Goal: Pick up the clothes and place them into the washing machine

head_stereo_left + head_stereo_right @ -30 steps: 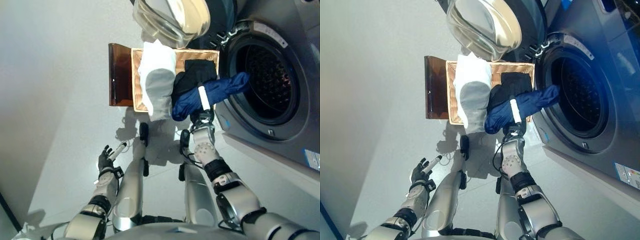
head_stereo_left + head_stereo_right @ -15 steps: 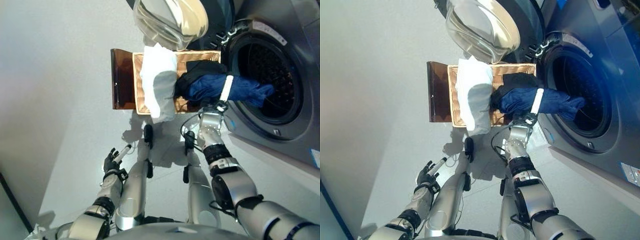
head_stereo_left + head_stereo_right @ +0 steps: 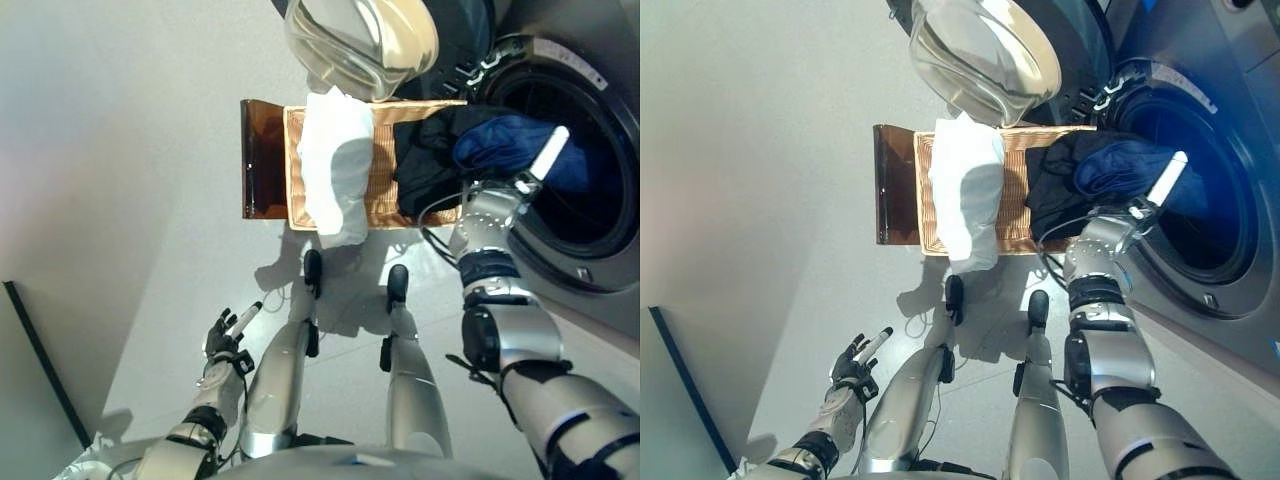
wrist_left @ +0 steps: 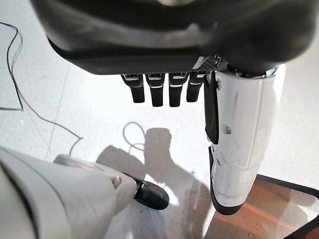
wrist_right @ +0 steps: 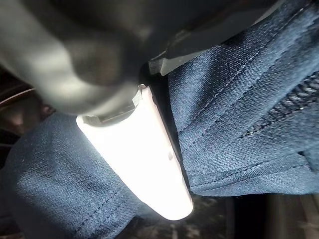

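Over the last second we have carried the blue garment (image 3: 505,140) from the wicker basket (image 3: 382,190) at upper centre into the washing machine's (image 3: 1230,215) door opening at upper right. Our right robot hand (image 3: 503,192) is still clamped on the denim, so releasing it comes next. The left robot hand (image 3: 224,335) hangs relaxed and empty at lower left; white clothes (image 3: 337,165) and a black garment (image 3: 425,160) remain in the basket.

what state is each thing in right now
washer door: open
blue garment: held at the drum mouth, partly inside
right hand: shut on the blue garment
left hand: open, idle near the floor
white garment: draped over the basket
basket: holds a black garment
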Controlling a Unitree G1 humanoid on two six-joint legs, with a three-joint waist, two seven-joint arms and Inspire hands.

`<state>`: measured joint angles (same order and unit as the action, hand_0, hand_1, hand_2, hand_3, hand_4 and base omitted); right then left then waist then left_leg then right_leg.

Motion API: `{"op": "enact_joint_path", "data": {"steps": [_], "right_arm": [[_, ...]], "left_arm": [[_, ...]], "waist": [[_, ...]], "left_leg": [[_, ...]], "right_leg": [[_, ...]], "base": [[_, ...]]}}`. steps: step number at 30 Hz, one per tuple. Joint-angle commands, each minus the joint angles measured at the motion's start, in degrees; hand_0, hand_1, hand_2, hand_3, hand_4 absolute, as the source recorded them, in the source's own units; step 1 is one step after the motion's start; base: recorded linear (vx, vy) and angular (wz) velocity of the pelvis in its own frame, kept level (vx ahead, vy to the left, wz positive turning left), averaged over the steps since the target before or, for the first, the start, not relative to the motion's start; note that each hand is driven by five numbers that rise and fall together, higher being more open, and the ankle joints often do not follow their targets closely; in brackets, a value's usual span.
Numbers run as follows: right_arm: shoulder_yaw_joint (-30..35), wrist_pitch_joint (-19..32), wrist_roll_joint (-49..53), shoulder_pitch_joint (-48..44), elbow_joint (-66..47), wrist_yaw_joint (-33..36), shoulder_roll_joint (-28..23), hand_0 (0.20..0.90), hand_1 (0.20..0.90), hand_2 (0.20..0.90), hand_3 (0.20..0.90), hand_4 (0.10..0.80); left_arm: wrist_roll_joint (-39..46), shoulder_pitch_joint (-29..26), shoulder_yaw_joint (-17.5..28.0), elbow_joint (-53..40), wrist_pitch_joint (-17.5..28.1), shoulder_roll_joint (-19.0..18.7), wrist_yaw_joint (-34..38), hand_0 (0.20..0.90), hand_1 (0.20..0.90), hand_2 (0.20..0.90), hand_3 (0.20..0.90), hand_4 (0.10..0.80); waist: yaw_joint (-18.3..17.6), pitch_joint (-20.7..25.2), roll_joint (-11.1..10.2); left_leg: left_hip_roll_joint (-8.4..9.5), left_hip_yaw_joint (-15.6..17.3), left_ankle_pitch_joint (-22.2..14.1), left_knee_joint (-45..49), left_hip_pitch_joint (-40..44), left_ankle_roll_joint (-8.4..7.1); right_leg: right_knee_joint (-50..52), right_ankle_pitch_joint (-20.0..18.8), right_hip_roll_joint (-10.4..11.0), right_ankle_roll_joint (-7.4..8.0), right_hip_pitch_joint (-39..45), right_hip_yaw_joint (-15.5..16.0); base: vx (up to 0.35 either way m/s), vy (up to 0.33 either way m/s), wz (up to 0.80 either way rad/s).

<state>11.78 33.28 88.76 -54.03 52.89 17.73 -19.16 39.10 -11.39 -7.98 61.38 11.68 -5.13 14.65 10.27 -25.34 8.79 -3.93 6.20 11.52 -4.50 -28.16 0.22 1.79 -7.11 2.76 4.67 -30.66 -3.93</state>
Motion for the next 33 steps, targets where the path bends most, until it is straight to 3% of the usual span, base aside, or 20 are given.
{"op": "enact_joint_path", "data": {"steps": [1, 17, 33], "right_arm": [[0.60, 3.83, -3.91, -4.16, -1.18, -0.80, -9.27, 0.200, 0.200, 0.200, 0.200, 0.300], [3.76, 4.07, -2.63, -8.44, 8.01, 2.91, -19.64, 0.200, 0.200, 0.200, 0.200, 0.300], [-4.13, 5.23, -8.61, -23.41, 8.94, 9.58, -34.12, 0.200, 0.200, 0.200, 0.200, 0.300]], "left_arm": [[1.05, 0.63, -2.94, 4.74, 1.70, -2.21, 0.33, 0.900, 0.900, 0.900, 0.900, 0.800], [1.97, 0.77, -3.96, 4.31, 2.19, -2.93, 0.21, 0.900, 0.900, 0.900, 0.900, 0.800], [2.11, 0.90, -4.42, 4.48, 2.98, -4.05, 0.25, 0.900, 0.900, 0.900, 0.900, 0.800]], "waist": [[0.34, 2.71, 1.63], [0.53, 2.59, 4.02], [0.77, 3.11, 6.76]], "left_leg": [[0.96, -2.77, -4.88, -0.50, 1.43, -5.69], [1.48, -2.41, -4.76, -0.50, -0.22, -5.74], [1.65, -1.56, -4.04, -0.50, -4.14, -6.15]], "right_leg": [[1.62, -1.25, 3.34, 2.89, -0.54, 7.04], [1.41, -1.19, 3.24, 2.90, -2.39, 6.40], [2.54, -1.42, 3.33, 3.05, -8.17, 4.51]], "base": [[0.000, 0.000, 0.00], [-0.001, -0.001, -0.01], [0.003, -0.008, -0.05]]}}
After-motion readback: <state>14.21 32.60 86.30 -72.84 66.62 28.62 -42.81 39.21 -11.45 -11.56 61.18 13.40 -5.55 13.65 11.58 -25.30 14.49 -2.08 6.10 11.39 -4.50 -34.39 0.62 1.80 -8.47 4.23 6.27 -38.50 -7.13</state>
